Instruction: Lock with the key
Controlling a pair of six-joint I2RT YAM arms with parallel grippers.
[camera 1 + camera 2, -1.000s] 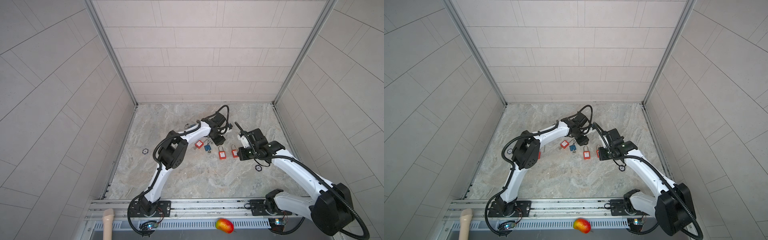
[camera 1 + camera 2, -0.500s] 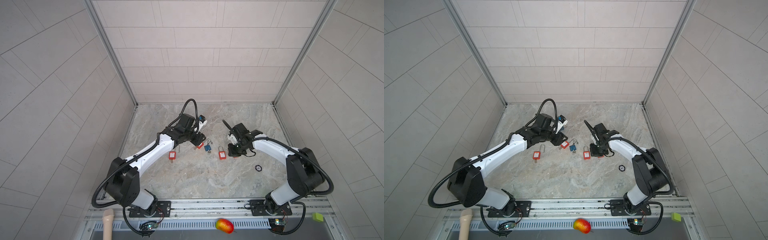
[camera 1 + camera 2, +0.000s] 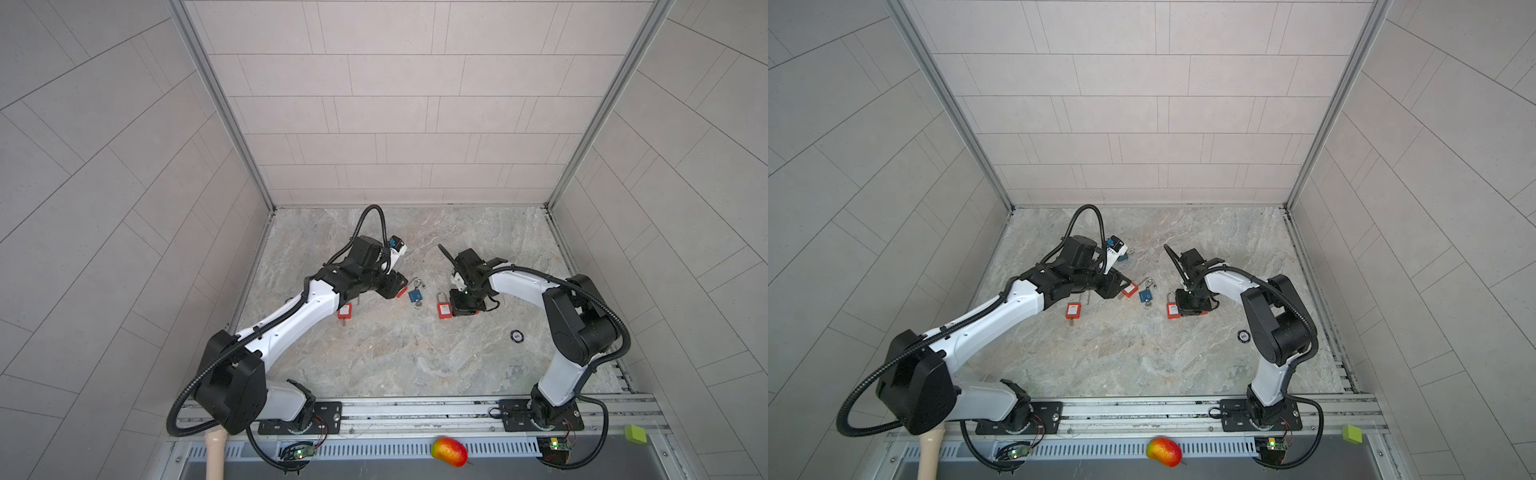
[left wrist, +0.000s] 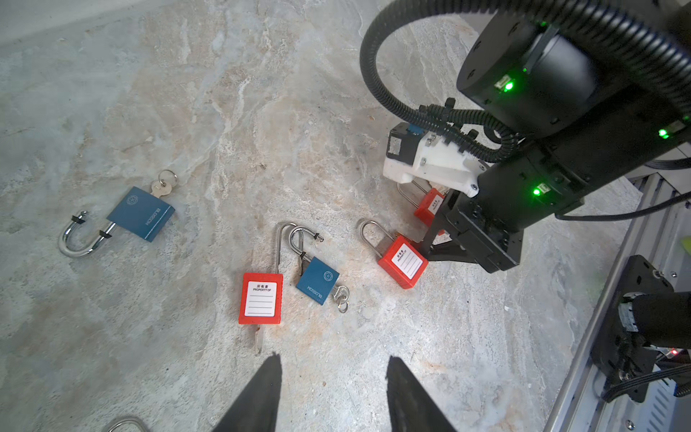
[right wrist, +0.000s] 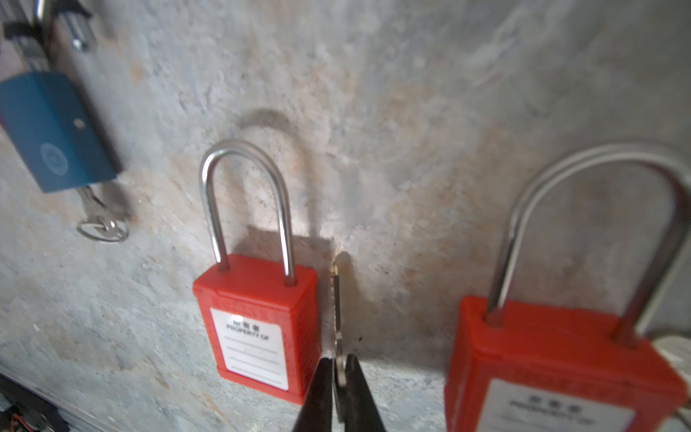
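Observation:
In the right wrist view my right gripper (image 5: 338, 368) pinches the head of a silver key (image 5: 338, 299). The key's blade lies along the side of a red padlock (image 5: 258, 318) whose shackle is closed. A second red padlock (image 5: 561, 359) lies on the gripper's other side. In both top views the right gripper (image 3: 463, 307) is low over the floor beside that red padlock (image 3: 444, 309). My left gripper (image 4: 332, 361) hangs open and empty near a red padlock (image 4: 260, 299) with a raised shackle. A blue padlock (image 3: 414, 296) lies between the arms.
Another blue padlock (image 4: 140, 215) with an open shackle and a key lies farther off. A red padlock (image 3: 344, 310) lies by the left forearm. A black ring (image 3: 517, 335) is on the floor at the right. A mango (image 3: 449, 451) and a green block (image 3: 636, 433) sit past the front rail.
Over the last second the left gripper has drawn back to the left. The right gripper has shifted left to the red padlock. Little has moved in the last half second.

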